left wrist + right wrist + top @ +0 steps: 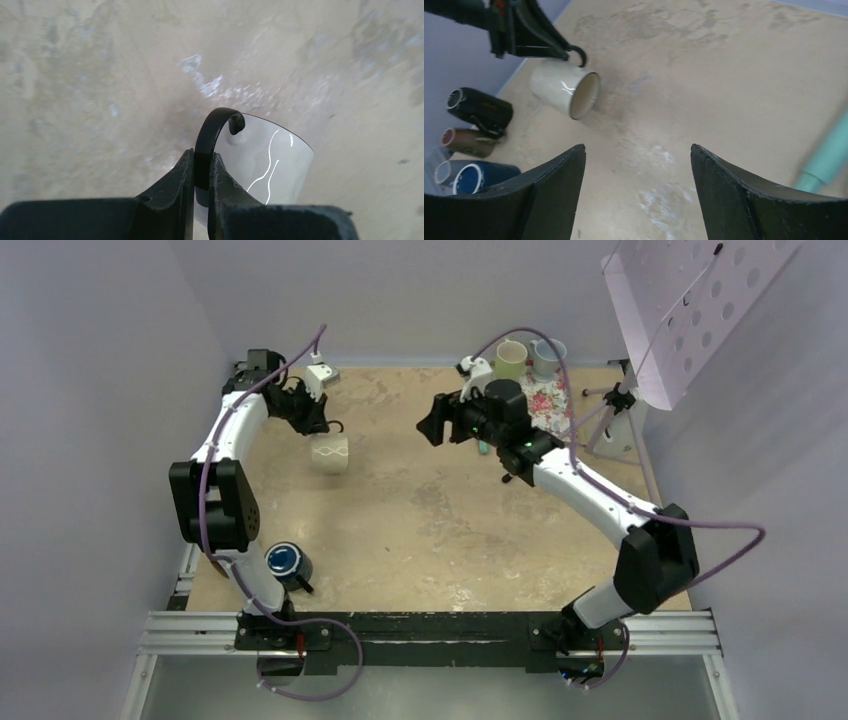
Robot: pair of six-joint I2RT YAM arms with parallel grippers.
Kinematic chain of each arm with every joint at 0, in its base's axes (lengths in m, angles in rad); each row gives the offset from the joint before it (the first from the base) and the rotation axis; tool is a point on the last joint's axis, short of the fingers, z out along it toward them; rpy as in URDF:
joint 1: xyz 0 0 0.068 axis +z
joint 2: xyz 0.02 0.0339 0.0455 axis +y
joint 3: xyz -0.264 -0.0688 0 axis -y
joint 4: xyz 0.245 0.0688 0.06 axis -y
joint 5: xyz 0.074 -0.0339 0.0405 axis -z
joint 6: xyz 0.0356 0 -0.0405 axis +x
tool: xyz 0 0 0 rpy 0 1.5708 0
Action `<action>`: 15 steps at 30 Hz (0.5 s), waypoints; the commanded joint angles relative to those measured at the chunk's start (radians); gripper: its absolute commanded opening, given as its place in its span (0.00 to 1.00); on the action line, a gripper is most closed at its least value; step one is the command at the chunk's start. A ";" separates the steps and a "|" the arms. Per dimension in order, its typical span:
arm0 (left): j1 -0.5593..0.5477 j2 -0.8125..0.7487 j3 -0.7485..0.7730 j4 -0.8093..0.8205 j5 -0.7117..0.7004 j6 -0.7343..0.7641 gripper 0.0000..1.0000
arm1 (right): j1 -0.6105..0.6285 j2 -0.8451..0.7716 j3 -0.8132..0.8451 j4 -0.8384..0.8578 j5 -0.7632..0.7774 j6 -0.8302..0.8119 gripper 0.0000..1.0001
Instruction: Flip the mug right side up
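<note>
A white mug (pixel 329 453) with a black handle and rim hangs on its side from my left gripper (pixel 322 425), a little above the wooden table at the back left. In the left wrist view the left gripper (pixel 202 165) is shut on the mug's black handle (pixel 210 134), with the white body (pixel 270 160) below and to the right. In the right wrist view the mug (pixel 561 87) is tilted, its open mouth facing right and down. My right gripper (pixel 432 420) is open and empty above the table's back middle; its fingers (pixel 549 185) frame bare table.
A blue mug (pixel 287 562) stands near the left arm's base. A green mug (pixel 511 359) and a light blue mug (pixel 547 356) stand at the back right by a floral cloth (pixel 545 400). A teal rod (pixel 829 152) lies at the right.
</note>
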 commanded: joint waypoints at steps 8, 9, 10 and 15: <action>-0.001 -0.086 -0.188 0.505 0.354 -0.871 0.00 | 0.148 0.300 0.059 0.393 -0.293 0.289 0.85; -0.006 -0.090 -0.199 0.529 0.368 -0.889 0.00 | 0.150 0.320 0.073 0.402 -0.307 0.298 0.85; -0.011 -0.093 -0.204 0.533 0.377 -0.899 0.00 | 0.150 0.342 0.087 0.405 -0.317 0.304 0.85; -0.033 -0.116 -0.213 0.535 0.405 -0.900 0.00 | 0.152 0.397 0.142 0.400 -0.318 0.293 0.84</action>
